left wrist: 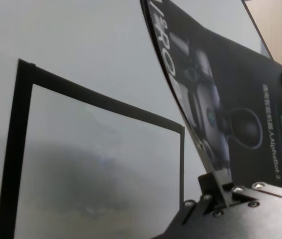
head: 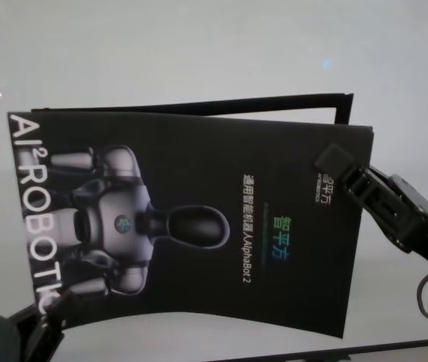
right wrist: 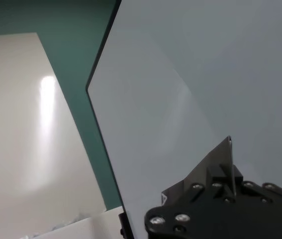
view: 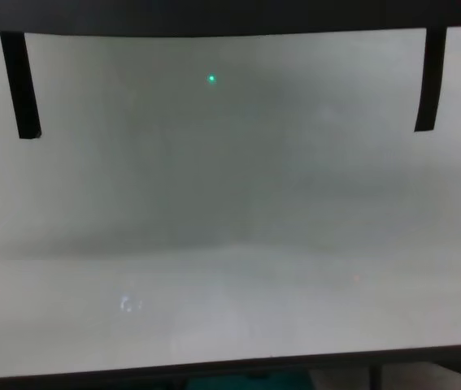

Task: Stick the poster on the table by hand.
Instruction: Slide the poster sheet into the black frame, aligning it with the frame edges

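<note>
Both claws, left (head: 51,305) and right (head: 333,162), pinch the poster (head: 198,219) reading "AI² ROBOTIC", "AlphaBot 2".

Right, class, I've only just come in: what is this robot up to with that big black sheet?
Both arms hold the poster up over the table. The left gripper pinches one edge of the sheet and the right gripper pinches the opposite edge, so the sheet bows and hangs between them. It is not yet flat on the tabletop. A black tape outline marks a rectangle on the table beneath it.
</note>
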